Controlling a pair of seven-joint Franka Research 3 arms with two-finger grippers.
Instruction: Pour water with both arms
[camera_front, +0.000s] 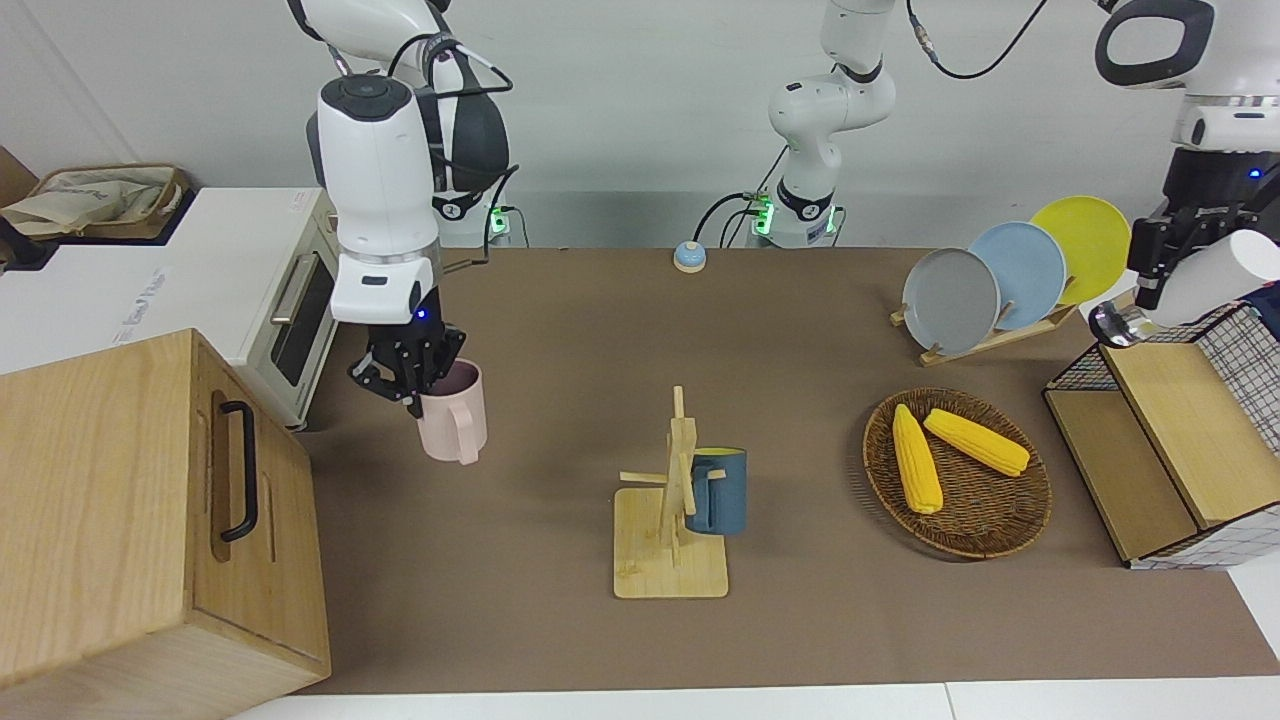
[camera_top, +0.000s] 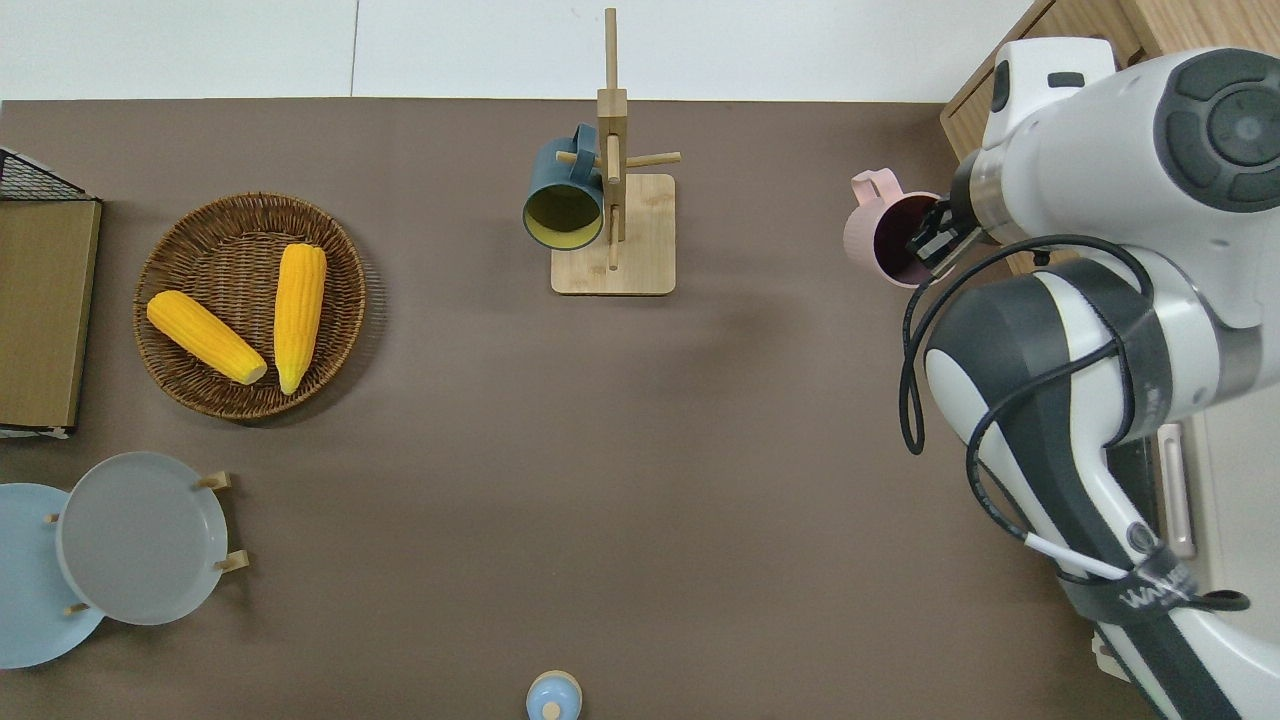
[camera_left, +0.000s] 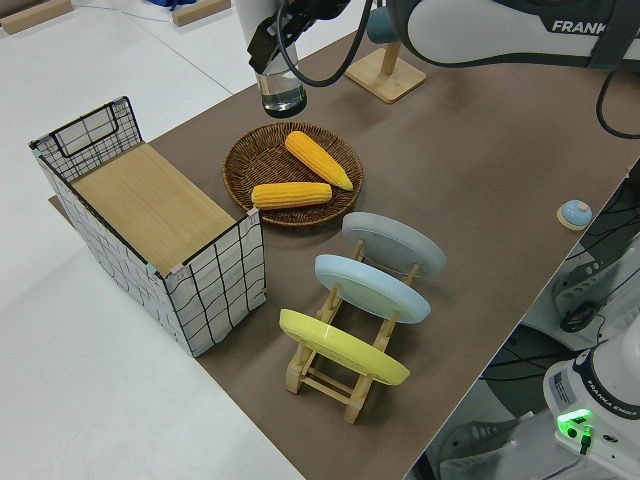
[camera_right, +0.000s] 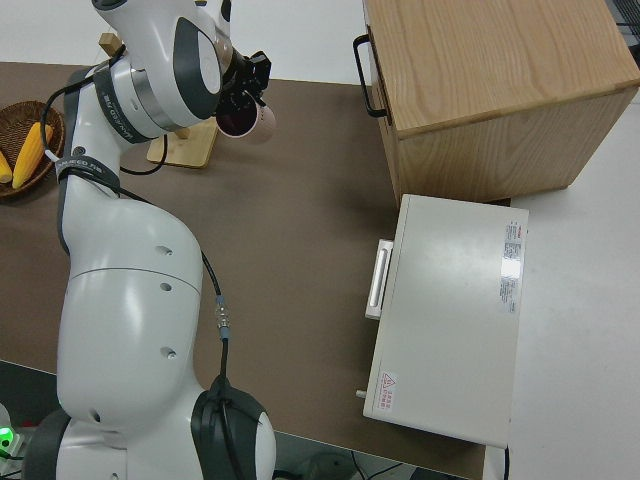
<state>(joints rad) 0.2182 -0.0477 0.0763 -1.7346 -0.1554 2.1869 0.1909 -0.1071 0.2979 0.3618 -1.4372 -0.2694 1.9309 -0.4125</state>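
My right gripper (camera_front: 412, 385) is shut on the rim of a pink mug (camera_front: 458, 420), which hangs upright with its handle turned away from the robots. The overhead view puts this mug (camera_top: 880, 240) over the brown mat, beside the wooden cabinet. Its base is clear of the mat. My left gripper (camera_front: 1160, 260) is shut on a white bottle (camera_front: 1210, 275) with a silver end, held tilted in the air with that end lower. In the left side view the bottle (camera_left: 280, 92) hangs near the wicker basket (camera_left: 240, 160). The bottle does not show in the overhead view.
A blue mug (camera_front: 718, 490) hangs on a wooden mug tree (camera_front: 672, 570) at mid-table. The wicker basket holds two corn cobs (camera_front: 915, 460). A plate rack (camera_front: 1000, 335), a wire basket (camera_front: 1200, 420), a wooden cabinet (camera_front: 120, 510), a white oven (camera_front: 250, 280) and a blue bell (camera_front: 689, 257) ring the mat.
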